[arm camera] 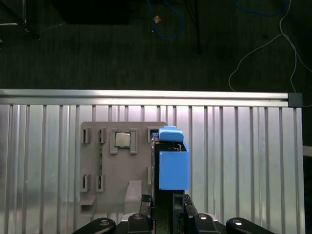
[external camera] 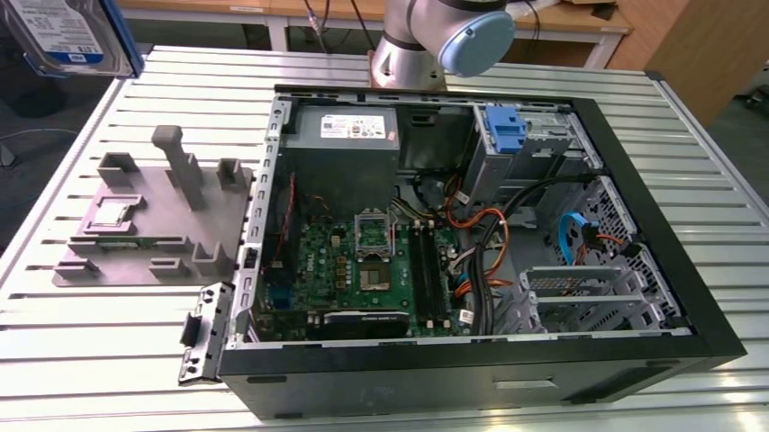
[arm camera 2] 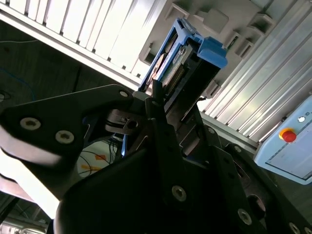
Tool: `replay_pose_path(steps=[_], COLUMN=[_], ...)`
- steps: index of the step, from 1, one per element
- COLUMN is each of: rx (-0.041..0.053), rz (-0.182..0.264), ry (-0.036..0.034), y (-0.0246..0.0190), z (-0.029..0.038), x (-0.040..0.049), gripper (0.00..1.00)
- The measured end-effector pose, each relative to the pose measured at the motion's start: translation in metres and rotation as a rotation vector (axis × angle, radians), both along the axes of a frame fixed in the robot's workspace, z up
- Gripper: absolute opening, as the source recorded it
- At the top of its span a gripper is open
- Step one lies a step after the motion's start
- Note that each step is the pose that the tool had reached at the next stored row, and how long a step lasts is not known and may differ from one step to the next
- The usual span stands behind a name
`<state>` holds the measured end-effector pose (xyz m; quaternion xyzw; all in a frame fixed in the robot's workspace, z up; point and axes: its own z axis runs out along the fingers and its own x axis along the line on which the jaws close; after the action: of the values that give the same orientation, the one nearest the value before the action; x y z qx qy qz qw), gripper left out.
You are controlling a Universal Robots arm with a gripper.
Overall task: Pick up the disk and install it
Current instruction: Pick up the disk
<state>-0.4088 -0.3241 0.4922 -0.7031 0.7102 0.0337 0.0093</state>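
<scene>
The disk [external camera: 63, 34], a silver drive with a blue-and-white label in a blue carrier frame, hangs high at the exterior view's upper left, above the table's far corner. In both wrist views my gripper [arm camera: 168, 201] is shut on the disk [arm camera: 171, 165], which sticks out edge-on beyond the black fingers [arm camera 2: 155, 100]. The blue frame of the disk [arm camera 2: 192, 63] points at the table below. The open computer case [external camera: 673, 270] lies flat at the exterior view's right, apart from the disk.
A grey fixture plate [external camera: 144, 225] with upright posts sits on the slatted metal table [external camera: 108, 360] beside the case; a chip [arm camera: 123, 140] rests on it. A blue bracket [external camera: 510, 130] sits in the case's drive bay. The arm's base [external camera: 438, 36] stands behind the case.
</scene>
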Motion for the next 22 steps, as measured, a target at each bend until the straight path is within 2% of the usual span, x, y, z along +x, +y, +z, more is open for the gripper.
replay_pose_path(steps=[10, 22], rx=[0.0000, 0.0000], rz=[0.000, 0.000], ry=[0.0000, -0.0001], y=[0.0000, 0.0001], z=[0.0077, 0.0082], x=[0.0000, 0.0004], gripper=[0.35, 0.35])
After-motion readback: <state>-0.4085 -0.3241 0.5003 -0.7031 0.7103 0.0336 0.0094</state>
